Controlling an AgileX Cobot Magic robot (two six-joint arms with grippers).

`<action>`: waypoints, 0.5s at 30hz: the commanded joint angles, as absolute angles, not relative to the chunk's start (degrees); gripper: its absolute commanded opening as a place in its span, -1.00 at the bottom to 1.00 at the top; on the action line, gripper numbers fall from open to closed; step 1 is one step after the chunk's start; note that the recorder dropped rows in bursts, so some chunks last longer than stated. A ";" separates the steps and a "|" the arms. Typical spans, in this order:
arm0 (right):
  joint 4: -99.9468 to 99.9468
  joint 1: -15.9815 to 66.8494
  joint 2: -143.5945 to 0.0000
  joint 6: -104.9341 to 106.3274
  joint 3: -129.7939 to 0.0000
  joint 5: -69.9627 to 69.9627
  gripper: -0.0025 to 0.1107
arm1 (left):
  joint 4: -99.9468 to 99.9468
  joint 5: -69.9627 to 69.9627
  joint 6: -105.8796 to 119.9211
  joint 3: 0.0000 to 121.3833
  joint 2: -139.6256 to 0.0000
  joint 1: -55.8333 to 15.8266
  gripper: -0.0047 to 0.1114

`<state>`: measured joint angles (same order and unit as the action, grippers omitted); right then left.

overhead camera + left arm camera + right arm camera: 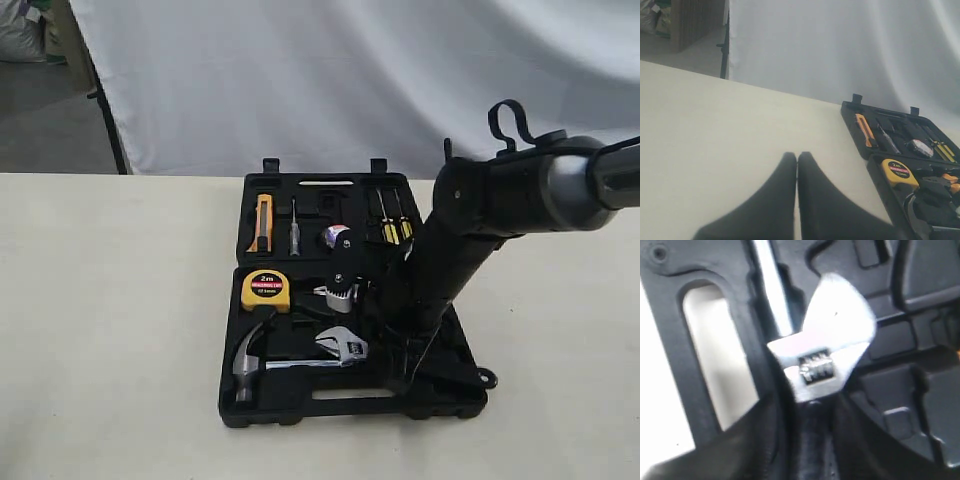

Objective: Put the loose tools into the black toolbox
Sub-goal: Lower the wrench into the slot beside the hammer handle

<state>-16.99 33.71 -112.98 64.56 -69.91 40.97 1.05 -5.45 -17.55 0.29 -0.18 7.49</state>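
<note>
The black toolbox (340, 408) lies open on the table, lid half at the back. My right gripper (398, 352) reaches down into the front half. In the right wrist view, my right gripper (812, 402) has its two fingers closing on the head of a silver adjustable wrench (832, 347). The wrench's head (343, 346) points left, just over the toolbox's moulded recesses (670, 340). My left gripper (797, 156) hangs shut and empty over bare table, left of the toolbox (849, 119).
In the case sit a hammer (248, 362), a yellow tape measure (266, 290), an orange utility knife (262, 222), a tester screwdriver (294, 228), a tape roll (335, 237) and yellow-handled screwdrivers (393, 222). A white backdrop hangs behind the table.
</note>
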 commanded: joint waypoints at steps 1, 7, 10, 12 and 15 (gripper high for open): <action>-15.94 33.55 -114.03 65.88 -69.86 38.34 -0.84 | 1.30 -5.03 -17.82 0.44 0.00 8.94 -0.91; -15.94 33.55 -114.03 68.13 -69.86 38.34 -0.96 | 1.30 -5.03 -17.82 0.44 0.00 8.94 -0.91; -15.94 33.55 -114.03 68.36 -69.86 37.78 -0.96 | 1.30 -5.03 -17.82 0.44 0.00 8.94 -0.91; -15.94 33.55 -114.03 68.64 -69.86 37.39 -0.96 | 1.30 -5.03 -17.82 0.44 0.00 8.94 -0.91; -15.94 33.55 -114.03 68.61 -69.86 36.14 -0.96 | 1.30 -5.03 -17.82 0.44 0.00 8.94 -0.91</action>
<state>-17.41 33.81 -112.98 67.02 -69.91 40.43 1.05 -5.45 -17.55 0.29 -0.18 7.49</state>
